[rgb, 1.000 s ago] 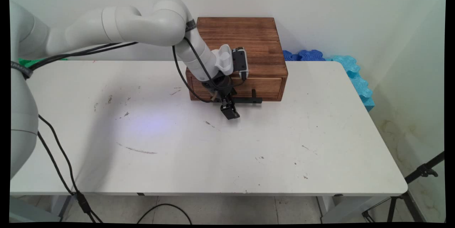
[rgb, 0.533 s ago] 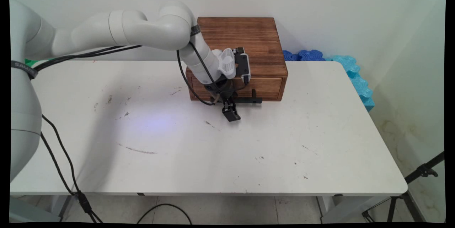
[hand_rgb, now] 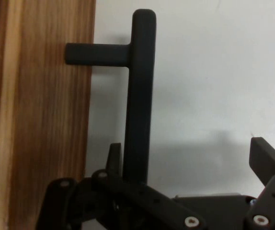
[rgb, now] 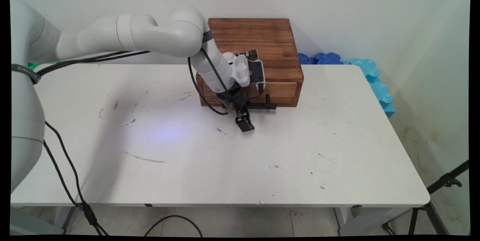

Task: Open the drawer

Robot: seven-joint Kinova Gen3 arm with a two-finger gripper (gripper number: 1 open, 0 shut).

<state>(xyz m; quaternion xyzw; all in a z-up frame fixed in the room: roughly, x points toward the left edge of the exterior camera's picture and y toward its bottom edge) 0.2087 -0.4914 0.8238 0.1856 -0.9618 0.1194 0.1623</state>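
The gripper (hand_rgb: 185, 167) is hanging open astride the wooden drawer box's (rgb: 258, 45) black handle (hand_rgb: 140, 105); centring would steady any grip.

White table (rgb: 225, 181) against a plain white wall (rgb: 337, 4), floor (rgb: 262, 220) perhaps tiled.

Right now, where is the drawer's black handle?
Main view, center: the black handle sticks out from the wooden box's front, and the open claw straddles it.

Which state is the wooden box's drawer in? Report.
Shut: the drawer front sits flush with the wooden box, only its black handle sticking out.
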